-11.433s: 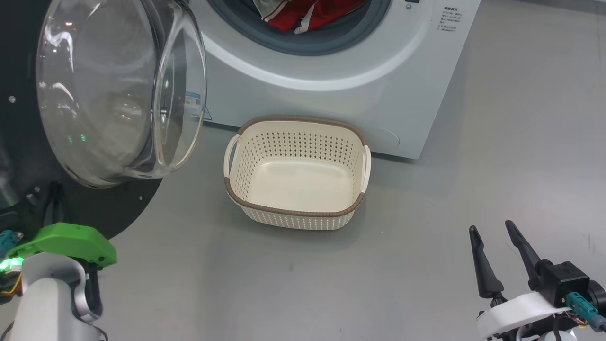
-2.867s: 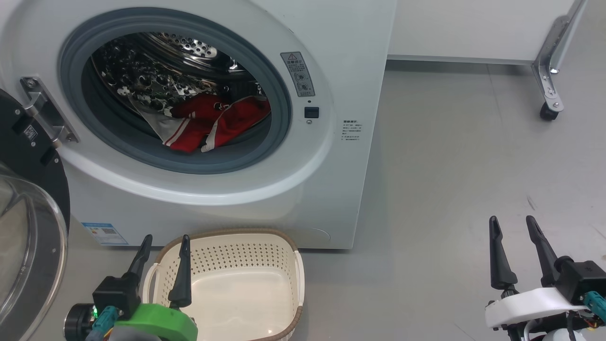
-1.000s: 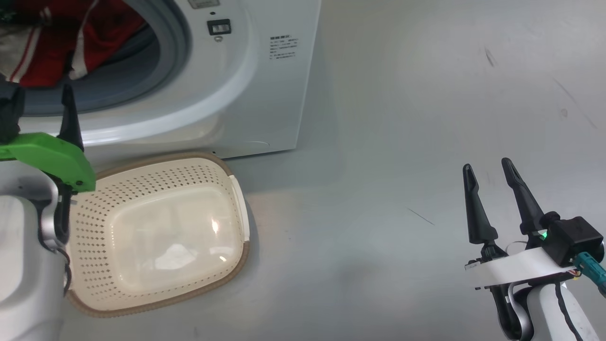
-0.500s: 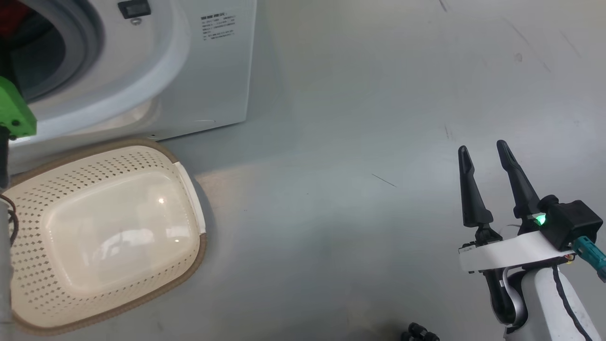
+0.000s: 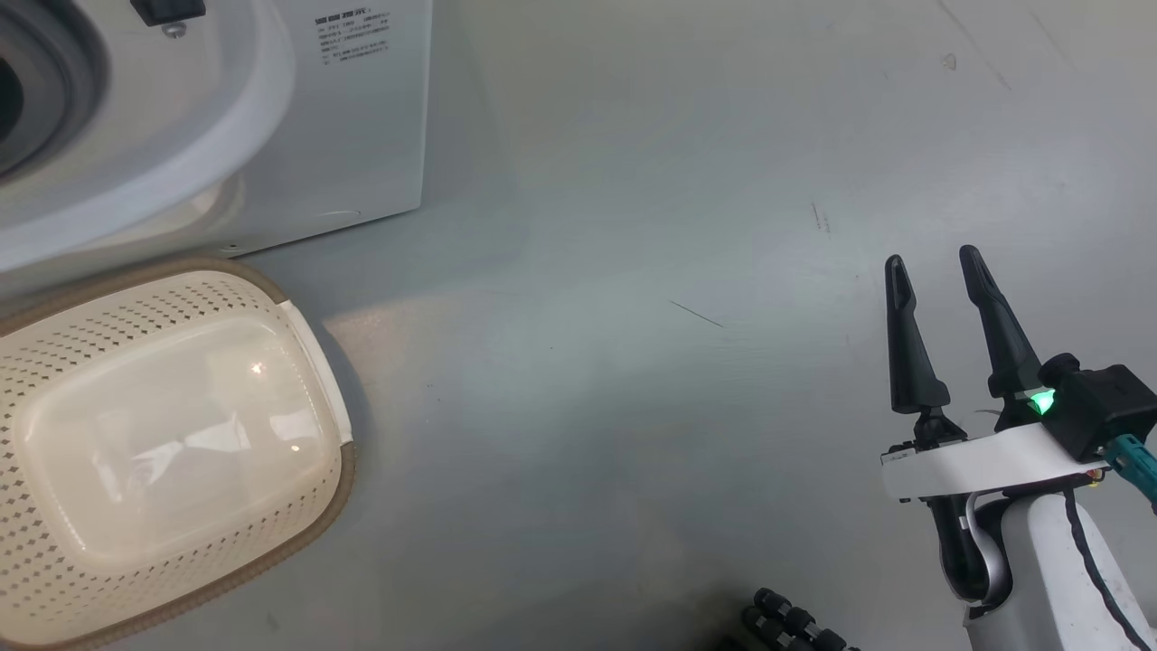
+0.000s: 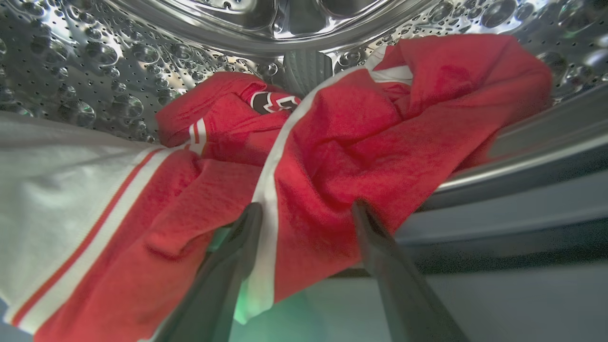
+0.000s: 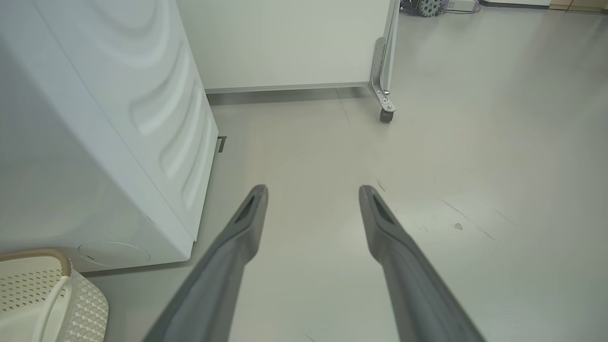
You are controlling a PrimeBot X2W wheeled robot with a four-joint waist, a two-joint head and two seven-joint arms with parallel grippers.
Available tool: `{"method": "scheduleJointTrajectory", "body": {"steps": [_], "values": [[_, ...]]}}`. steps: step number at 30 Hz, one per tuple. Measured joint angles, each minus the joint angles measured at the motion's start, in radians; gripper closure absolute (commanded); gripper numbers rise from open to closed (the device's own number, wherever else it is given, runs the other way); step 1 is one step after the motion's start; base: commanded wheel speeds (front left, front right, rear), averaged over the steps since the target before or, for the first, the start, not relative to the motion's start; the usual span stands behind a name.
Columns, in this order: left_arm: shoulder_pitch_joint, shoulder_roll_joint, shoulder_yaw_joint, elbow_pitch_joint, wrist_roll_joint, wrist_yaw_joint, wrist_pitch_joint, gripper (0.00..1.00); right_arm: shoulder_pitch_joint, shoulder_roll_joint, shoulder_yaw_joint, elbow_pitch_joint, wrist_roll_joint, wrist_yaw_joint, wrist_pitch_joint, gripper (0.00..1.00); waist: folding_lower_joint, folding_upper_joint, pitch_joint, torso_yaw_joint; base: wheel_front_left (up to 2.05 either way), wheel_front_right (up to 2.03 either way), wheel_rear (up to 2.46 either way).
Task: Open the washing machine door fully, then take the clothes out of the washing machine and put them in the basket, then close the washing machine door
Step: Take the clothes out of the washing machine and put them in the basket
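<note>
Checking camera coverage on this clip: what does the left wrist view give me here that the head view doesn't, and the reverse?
Left wrist view: the clothes, red with white stripes, lying in the steel drum, and the left gripper, open, its fingers framing a fold of them.
Head view: the basket, empty, on the floor by the washing machine, and the right gripper, open above the floor.
Shared: the washing machine, seen from inside in the wrist view and from its white front in the head view.

Downward head and right wrist share the basket [image 5: 108, 307]; left wrist looks inside washing machine [image 6: 71, 57].
</note>
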Motion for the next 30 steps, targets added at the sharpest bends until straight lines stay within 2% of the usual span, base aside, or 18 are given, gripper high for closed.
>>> {"method": "scheduleJointTrajectory", "body": {"steps": [3,4,5,6,17,25,30], "values": [[-0.016,0.000,0.002,0.018,-0.001,0.002,0.000,0.00,0.000,0.002,-0.002,0.000,0.000,0.000,0.000,0.00,0.0000,0.0000,0.004,-0.001,0.00,0.00,0.00],[-0.022,0.000,0.003,0.024,-0.002,0.003,0.000,0.15,-0.001,0.003,-0.002,0.001,0.000,0.000,0.000,0.00,0.0000,0.0000,0.005,-0.001,0.00,0.00,0.00],[-0.027,0.000,0.003,0.030,-0.002,0.003,0.000,0.67,-0.002,0.004,-0.003,0.001,0.000,0.000,0.000,0.00,0.0000,0.0000,0.006,-0.001,0.00,0.00,0.00],[-0.027,0.000,0.003,0.030,-0.002,0.003,0.000,1.00,-0.002,0.004,-0.003,0.001,0.000,0.000,0.000,0.00,0.0000,0.0000,0.006,-0.001,0.00,0.00,0.00],[-0.041,-0.021,-0.016,0.095,-0.002,-0.003,-0.037,1.00,-0.008,0.005,-0.016,0.012,-0.003,0.001,0.000,0.00,0.0000,0.0000,-0.006,0.014,0.00,0.00,0.00],[-0.041,-0.057,-0.035,0.134,-0.002,-0.034,-0.124,1.00,-0.008,0.006,-0.032,0.028,-0.015,0.004,0.000,0.00,-0.0001,0.0000,-0.038,0.039,0.00,0.00,0.00],[-0.031,-0.097,-0.051,0.153,-0.003,-0.060,-0.190,1.00,-0.008,0.003,-0.042,0.034,-0.027,0.004,0.000,0.00,-0.0001,0.0000,-0.072,0.062,0.00,0.00,0.00]]}}
